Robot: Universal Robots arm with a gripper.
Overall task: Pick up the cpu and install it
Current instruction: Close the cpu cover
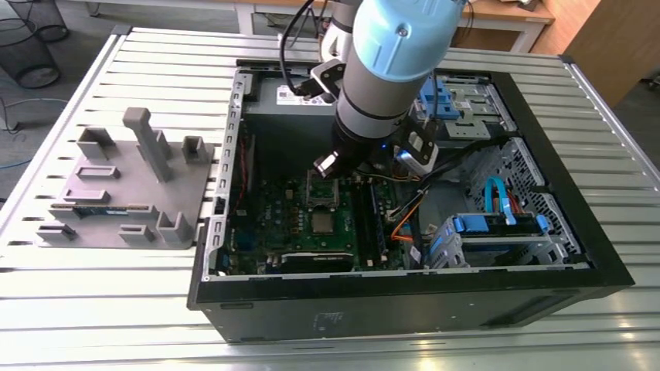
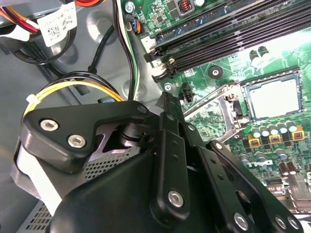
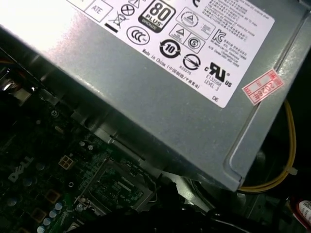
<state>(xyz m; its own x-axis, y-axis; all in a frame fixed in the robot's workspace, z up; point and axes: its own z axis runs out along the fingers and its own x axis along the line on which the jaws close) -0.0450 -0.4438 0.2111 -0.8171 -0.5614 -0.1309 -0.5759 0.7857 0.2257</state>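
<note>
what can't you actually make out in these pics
- Second wrist view: the gripper blocks much of the motherboard next to the cpu.
- First wrist view: the power supply covers whatever lies behind it, and the socket is too dark to tell what it holds.
- Exterior view: the arm hides the motherboard beneath it.

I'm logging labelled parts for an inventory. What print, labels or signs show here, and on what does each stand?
White label of print and certification marks: on the grey power supply box.
Red sticker, stamp blurred: same box, near its corner.
White tag with square codes, print too small to read: on the cable bundle.
Logo lettering, dim: on the motherboard.
</note>
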